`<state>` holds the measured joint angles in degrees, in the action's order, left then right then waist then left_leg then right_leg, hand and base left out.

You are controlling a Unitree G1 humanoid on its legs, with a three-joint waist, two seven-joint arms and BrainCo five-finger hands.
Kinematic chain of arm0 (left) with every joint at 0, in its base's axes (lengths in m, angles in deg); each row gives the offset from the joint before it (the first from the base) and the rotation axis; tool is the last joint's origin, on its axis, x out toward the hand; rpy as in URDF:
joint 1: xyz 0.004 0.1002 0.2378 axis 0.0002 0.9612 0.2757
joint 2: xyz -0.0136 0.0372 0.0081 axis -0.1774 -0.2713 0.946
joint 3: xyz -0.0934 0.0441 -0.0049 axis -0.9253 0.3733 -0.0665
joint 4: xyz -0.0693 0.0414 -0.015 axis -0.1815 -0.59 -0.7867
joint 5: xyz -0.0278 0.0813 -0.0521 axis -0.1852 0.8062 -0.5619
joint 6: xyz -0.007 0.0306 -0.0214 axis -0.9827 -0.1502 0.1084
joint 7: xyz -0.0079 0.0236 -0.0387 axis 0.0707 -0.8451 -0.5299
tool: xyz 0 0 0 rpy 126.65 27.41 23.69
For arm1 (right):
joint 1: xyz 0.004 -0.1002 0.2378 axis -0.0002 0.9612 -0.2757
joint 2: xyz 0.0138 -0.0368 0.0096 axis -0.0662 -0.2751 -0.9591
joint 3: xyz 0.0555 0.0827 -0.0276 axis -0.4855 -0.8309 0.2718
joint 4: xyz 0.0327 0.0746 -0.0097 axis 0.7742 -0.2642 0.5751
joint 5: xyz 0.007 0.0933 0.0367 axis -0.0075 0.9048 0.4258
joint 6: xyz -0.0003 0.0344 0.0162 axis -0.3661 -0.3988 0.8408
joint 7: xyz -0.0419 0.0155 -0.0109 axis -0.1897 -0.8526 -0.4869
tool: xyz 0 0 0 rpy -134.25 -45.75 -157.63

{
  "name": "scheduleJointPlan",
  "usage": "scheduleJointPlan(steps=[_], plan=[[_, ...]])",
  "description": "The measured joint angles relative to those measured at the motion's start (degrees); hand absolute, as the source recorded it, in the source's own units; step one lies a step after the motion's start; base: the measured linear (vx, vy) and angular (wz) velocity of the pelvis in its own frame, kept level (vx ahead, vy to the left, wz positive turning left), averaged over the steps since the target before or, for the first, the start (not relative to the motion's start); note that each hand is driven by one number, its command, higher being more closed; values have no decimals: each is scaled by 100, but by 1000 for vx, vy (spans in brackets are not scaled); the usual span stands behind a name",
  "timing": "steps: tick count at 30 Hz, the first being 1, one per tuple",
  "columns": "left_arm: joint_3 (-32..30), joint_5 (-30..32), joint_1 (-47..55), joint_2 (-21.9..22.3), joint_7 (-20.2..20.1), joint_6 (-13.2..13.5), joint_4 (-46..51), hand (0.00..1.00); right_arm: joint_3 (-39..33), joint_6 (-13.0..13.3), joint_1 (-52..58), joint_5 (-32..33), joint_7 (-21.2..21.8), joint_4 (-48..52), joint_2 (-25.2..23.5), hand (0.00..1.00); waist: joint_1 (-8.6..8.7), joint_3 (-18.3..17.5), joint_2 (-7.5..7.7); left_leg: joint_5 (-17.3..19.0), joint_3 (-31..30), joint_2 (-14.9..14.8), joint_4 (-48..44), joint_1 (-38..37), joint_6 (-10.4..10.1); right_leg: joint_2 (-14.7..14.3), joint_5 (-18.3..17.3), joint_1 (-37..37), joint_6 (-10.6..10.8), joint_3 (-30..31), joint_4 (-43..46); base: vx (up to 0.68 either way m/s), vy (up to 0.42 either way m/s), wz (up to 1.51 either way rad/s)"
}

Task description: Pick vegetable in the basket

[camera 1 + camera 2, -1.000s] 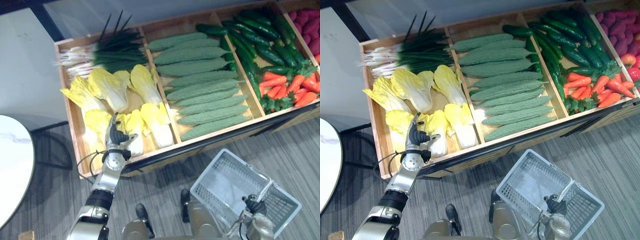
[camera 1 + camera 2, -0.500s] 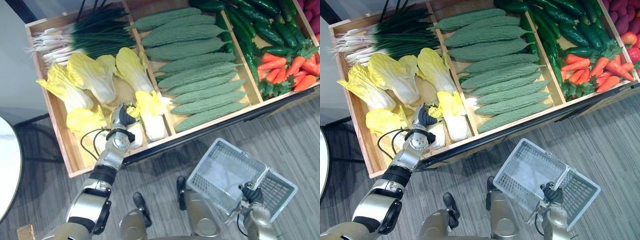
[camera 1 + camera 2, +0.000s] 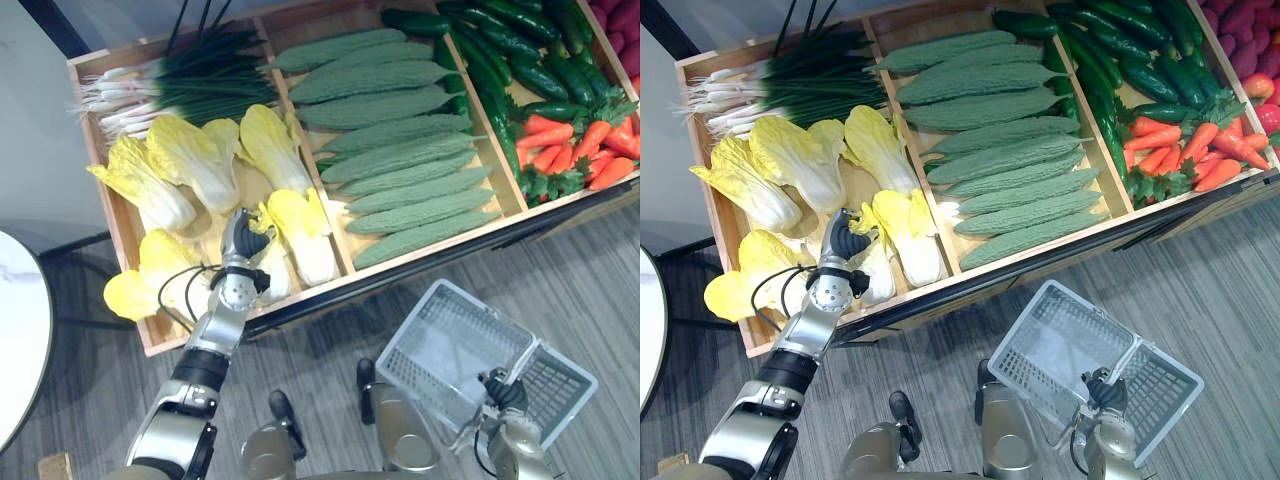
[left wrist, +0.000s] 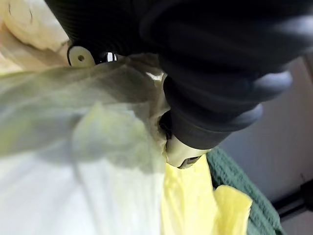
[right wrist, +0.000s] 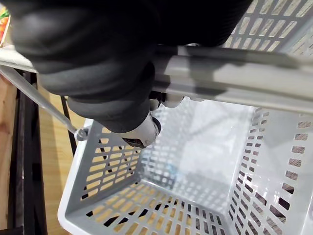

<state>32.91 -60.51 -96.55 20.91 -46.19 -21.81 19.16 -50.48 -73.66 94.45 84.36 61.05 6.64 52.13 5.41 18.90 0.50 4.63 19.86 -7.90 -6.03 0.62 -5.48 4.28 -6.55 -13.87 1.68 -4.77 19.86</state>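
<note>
Nothing picked yet: basket (image 3: 450,340) empty, hung by its handle from curled right hand (image 3: 505,393); left hand (image 3: 240,245) on cabbage (image 3: 272,275) by crate's (image 3: 92,135) front edge, left compartment, fingers buried, grip unreadable.

Yellow-white cabbage (image 3: 278,280) in crate (image 3: 440,247); white basket (image 3: 415,380) seemingly empty.

**Yellows and greens in pale wood**

The crate (image 3: 120,235) is light tan wood. Cabbages (image 3: 200,170) are yellow with white stems. Spring onions (image 3: 190,85) are dark green with white ends. Bitter gourds (image 3: 400,130) are dull, bumpy green, cucumbers (image 3: 520,70) glossy dark green, and carrots (image 3: 580,160) orange with green tops. The near basket (image 3: 450,340) is slotted light grey. The floor (image 3: 600,290) is streaked grey.
</note>
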Motion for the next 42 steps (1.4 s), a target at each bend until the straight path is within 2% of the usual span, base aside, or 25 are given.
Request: scheduleJointPlan(steps=[6,11,13,15,17,18,20,23,24,25,27,28,29,30,31,32,33,34,36,37,38,39,40,41,42], plan=[[-517,-46,635,130,371,123,1062,100,-154,-1,30,-110,14,-11,-4,100,-4,-165,-158,0,-130,5,-4,-115,1,-1,-9,182,14,-5,-19,-16,-2,8],[-626,-26,1262,555,573,246,1964,100,-222,0,233,-150,101,94,-25,100,1,-418,-263,6,-198,-1,-2,-149,8,-11,-88,289,97,5,-34,-35,-11,5],[-629,-39,1489,735,578,295,2335,100,-270,-2,314,-150,96,322,-88,100,6,-462,-262,8,-169,-8,-25,-215,6,-30,-60,293,58,56,-49,9,-9,-13],[-623,-61,1696,899,578,370,2707,100,-264,-3,343,-152,87,695,-170,100,-29,-463,-256,160,-259,-40,-238,-189,5,-114,-1,267,10,232,-49,-13,-10,-53],[-527,-124,1871,1048,585,412,3046,100,-196,-2,346,-156,7,1133,-264,100,-164,-471,-269,461,-666,-92,-560,-103,-24,-297,78,209,9,557,-64,-50,-4,-92],[-365,-166,1914,1086,580,441,3205,100,-154,-16,373,-161,-29,1389,-343,100,-165,-516,-255,664,-714,-130,-766,-56,-26,-400,104,147,42,727,-87,-80,29,-89],[-91,-209,1931,1115,549,527,3424,100,-49,-24,575,-178,-61,1934,-495,100,-163,-580,-215,841,-577,-163,-1014,74,2,-490,191,2,83,970,-100,-72,59,-84],[122,-248,1971,1149,541,621,3698,100,242,-35,845,-290,-136,2822,-575,100,-170,-604,-168,1124,34,-267,-1393,72,36,-724,407,-214,144,1572,-119,-44,99,-130],[216,-248,1974,1149,535,623,3762,100,356,-48,923,-403,-133,3242,-572,100,-193,-605,-163,1301,451,-383,-1618,9,67,-892,560,-317,165,1869,-186,-66,108,-158],[257,-247,1967,1144,529,625,3793,100,417,-53,903,-456,-131,3427,-580,100,-207,-608,-153,1368,728,-498,-1676,-53,90,-911,529,-351,89,1864,-313,-90,98,-175],[397,-247,1954,1143,517,629,3795,100,490,-53,909,-500,-151,3609,-599,100,-217,-622,-108,1395,1220,-510,-1608,-235,105,-587,390,-462,-162,1030,-331,-55,55,-139],[521,-244,1953,1135,451,631,3789,100,551,-53,847,-505,-152,3644,-655,100,-247,-654,-11,1402,1663,-542,-1504,-456,116,-142,388,-532,-204,39,-293,-19,35,-150],[547,-240,1952,1126,421,637,3780,100,555,-52,786,-509,-151,3613,-670,100,-223,-674,24,1407,1861,-483,-1448,-581,108,129,380,-529,-325,-623,-285,-5,30,-143],[551,-238,1954,1129,419,646,3776,100,556,-53,718,-522,-149,3569,-665,100,-199,-686,36,1407,1996,-493,-1428,-636,109,248,398,-507,-526,-1032,-308,47,-14,-129],[549,-235,1931,1153,421,662,3774,100,597,-53,525,-603,-146,3478,-626,100,-186,-693,10,1403,2174,-520,-1339,-728,116,467,355,-423,-758,-1862,-342,75,-48,-160],[505,-235,1890,1145,430,676,3734,100,688,-53,316,-669,-124,3369,-555,100,-194,-698,3,1399,2407,-494,-1165,-873,114,659,337,-425,-784,-2513,-233,84,-93,-171],[492,-235,1858,1135,431,691,3653,100,732,-53,226,-697,-120,3317,-538,100,-196,-703,13,1399,2528,-482,-1143,-946,112,706,341,-434,-777,-2661,-190,99,-142,-173],[523,-235,1752,1144,409,708,3371,100,810,-53,123,-752,-59,3274,-501,100,-177,-703,7,1399,2612,-476,-1166,-1113,112,624,489,-439,-651,-2536,-194,153,-175,-155],[732,-234,1646,1150,305,710,2993,100,944,-53,78,-822,44,3196,-354,100,-116,-734,-67,1399,2585,-636,-1537,-1287,113,345,594,-419,-611,-2144,-187,176,-159,-142],[961,-233,1583,1140,238,731,2825,100,1011,-53,72,-823,126,3166,-234,100,-97,-777,-145,1359,2514,-935,-2165,-1227,178,123,595,-353,-613,-1954,-228,253,-138,-134],[1130,-233,1489,1137,157,779,2636,100,1091,-55,71,-824,170,3163,-120,100,-102,-771,-198,1117,2275,-1257,-2969,-1097,525,-117,596,-184,-630,-1733,-362,310,-162,-131],[1209,-233,1470,1132,127,781,2559,100,1155,-57,67,-823,203,3163,-57,100,-97,-766,-208,861,2090,-1387,-3391,-1006,685,-236,614,-59,-665,-1586,-468,288,-94,-128],[1300,-238,1422,1123,55,783,2386,100,1326,-57,41,-807,268,3166,111,100,-105,-768,-213,647,1430,-1429,-4048,-715,545,-386,685,191,-762,-1314,-741,282,-24,-111],[1396,-247,1328,1125,45,783,2261,100,1436,-57,4,-748,318,3166,174,100,-107,-770,-214,910,846,-1240,-4203,-421,277,-423,725,331,-771,-1143,-894,333,32,-130],[1546,-247,1183,1121,40,783,2086,100,1526,-58,-65,-638,385,3166,347,100,-122,-770,-209,1244,97,-892,-4101,-26,176,-416,828,556,-721,-885,-1098,270,74,-86]])
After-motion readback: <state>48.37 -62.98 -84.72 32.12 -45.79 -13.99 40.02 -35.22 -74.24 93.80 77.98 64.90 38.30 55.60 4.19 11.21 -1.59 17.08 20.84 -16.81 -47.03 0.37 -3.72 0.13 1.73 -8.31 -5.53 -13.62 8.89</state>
